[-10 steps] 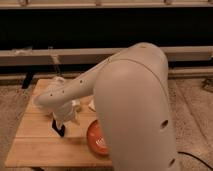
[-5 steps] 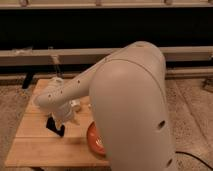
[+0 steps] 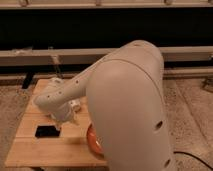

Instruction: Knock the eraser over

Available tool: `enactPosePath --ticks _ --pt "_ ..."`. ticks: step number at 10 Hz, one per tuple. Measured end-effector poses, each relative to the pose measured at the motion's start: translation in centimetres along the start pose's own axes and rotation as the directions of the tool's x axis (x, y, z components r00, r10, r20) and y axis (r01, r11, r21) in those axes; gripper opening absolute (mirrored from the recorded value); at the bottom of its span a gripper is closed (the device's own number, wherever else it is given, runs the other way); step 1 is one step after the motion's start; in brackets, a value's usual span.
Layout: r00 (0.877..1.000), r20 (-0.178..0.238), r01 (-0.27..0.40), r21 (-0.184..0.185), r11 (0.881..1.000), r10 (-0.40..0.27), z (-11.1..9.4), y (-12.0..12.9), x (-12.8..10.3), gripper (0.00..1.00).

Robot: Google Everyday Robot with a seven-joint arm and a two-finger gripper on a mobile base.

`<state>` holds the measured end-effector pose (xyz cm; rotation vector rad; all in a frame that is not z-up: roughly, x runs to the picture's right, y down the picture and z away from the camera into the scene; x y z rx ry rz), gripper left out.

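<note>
The eraser (image 3: 47, 131), a small flat black block, lies flat on the wooden table (image 3: 35, 152) near its left front. My gripper (image 3: 65, 120) hangs at the end of the big white arm (image 3: 125, 110), just right of and slightly above the eraser, not touching it. The arm covers much of the table's right side.
An orange bowl (image 3: 92, 141) sits at the table's right front, partly hidden by the arm. A pale whitish block (image 3: 75, 104) shows just behind the gripper. A thin clear object (image 3: 54, 64) stands at the table's back edge. Speckled floor surrounds the table.
The eraser stood upright under the gripper before; now it lies flat, a little to the left. The gripper has stayed at about the same height.
</note>
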<state>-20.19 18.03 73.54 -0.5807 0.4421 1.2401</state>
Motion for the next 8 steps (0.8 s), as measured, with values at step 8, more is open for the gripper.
enactPosePath --ticks 8 --pt "1.000 0.010 0.011 0.003 1.000 -0.011 -0.19 0.21 0.02 0.65"
